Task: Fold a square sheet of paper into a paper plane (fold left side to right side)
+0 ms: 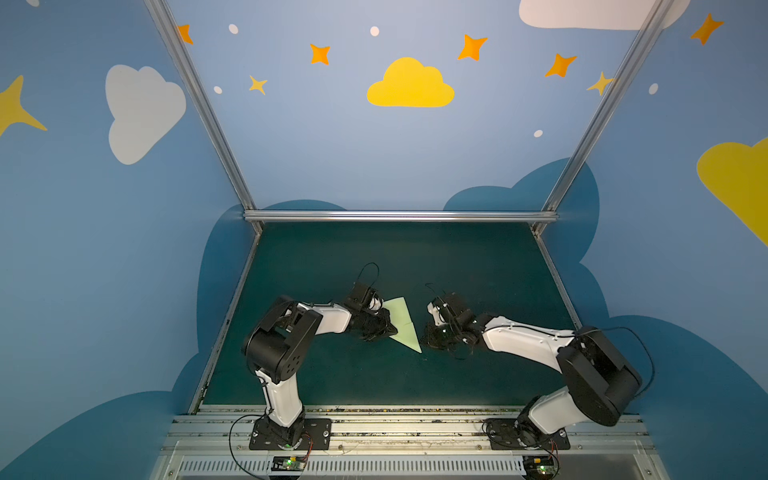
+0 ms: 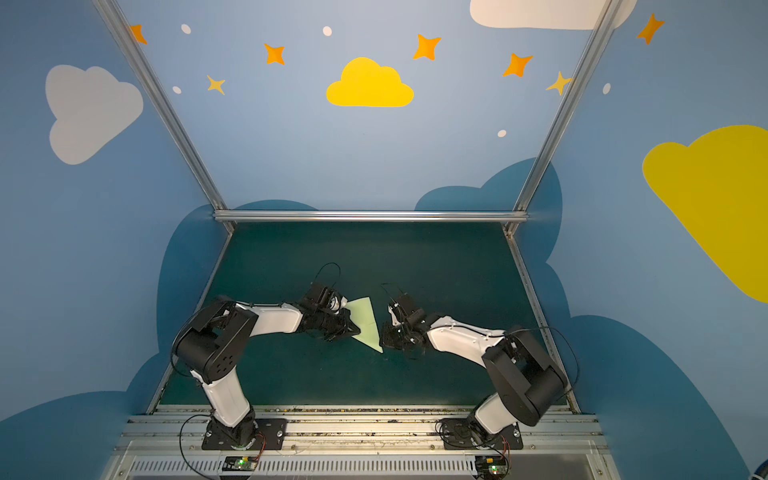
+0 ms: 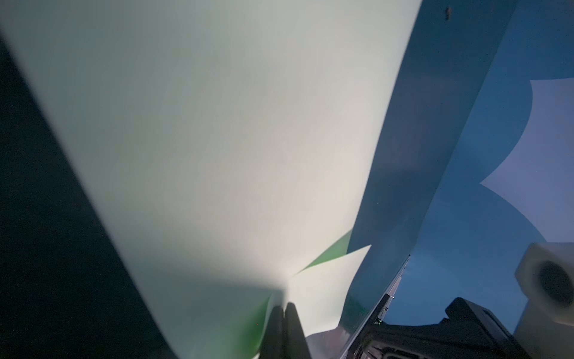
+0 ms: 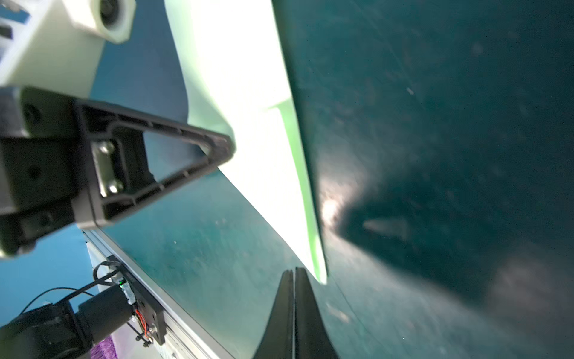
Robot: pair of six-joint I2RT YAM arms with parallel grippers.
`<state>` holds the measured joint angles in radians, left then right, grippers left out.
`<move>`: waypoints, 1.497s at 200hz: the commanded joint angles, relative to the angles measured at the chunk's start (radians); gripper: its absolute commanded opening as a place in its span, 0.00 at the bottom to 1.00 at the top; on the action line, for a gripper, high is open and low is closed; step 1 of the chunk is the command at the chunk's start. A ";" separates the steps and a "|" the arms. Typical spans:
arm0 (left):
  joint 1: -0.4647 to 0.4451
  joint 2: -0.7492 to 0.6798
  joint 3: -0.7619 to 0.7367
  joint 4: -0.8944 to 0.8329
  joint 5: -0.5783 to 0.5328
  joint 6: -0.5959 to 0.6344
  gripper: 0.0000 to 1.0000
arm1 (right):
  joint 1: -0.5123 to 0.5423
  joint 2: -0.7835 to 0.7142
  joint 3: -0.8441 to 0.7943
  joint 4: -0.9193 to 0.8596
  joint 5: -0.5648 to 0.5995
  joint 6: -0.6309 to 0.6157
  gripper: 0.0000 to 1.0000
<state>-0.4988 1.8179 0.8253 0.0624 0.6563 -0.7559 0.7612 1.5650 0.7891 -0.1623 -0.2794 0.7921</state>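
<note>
The square sheet of paper (image 1: 402, 320) (image 2: 365, 320) is pale green and folded into a narrow pointed shape. It lies mid-table with its tip toward the front, between the two arms. My left gripper (image 1: 393, 330) (image 2: 357, 330) sits at its left edge. In the left wrist view its jaws (image 3: 284, 306) are closed where the paper's (image 3: 217, 140) layers meet. My right gripper (image 1: 424, 340) (image 2: 385, 338) is just right of the pointed tip. In the right wrist view it (image 4: 293, 271) is shut and holds nothing, a little short of the paper (image 4: 248, 93).
The dark green table mat (image 1: 457, 266) is bounded by an aluminium rail at the back (image 1: 399, 215) and rails on both sides. Both arm bases stand on the front rail (image 1: 415, 428). Blue painted walls close in the back and sides.
</note>
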 commanded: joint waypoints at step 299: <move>-0.157 0.021 0.347 -0.603 -0.161 0.370 0.04 | 0.035 0.199 -0.058 0.080 0.009 0.012 0.00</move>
<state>-0.6319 1.8011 1.1297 -0.4946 0.5251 -0.4290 0.7788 1.6852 0.7609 -0.0002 -0.3038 0.8104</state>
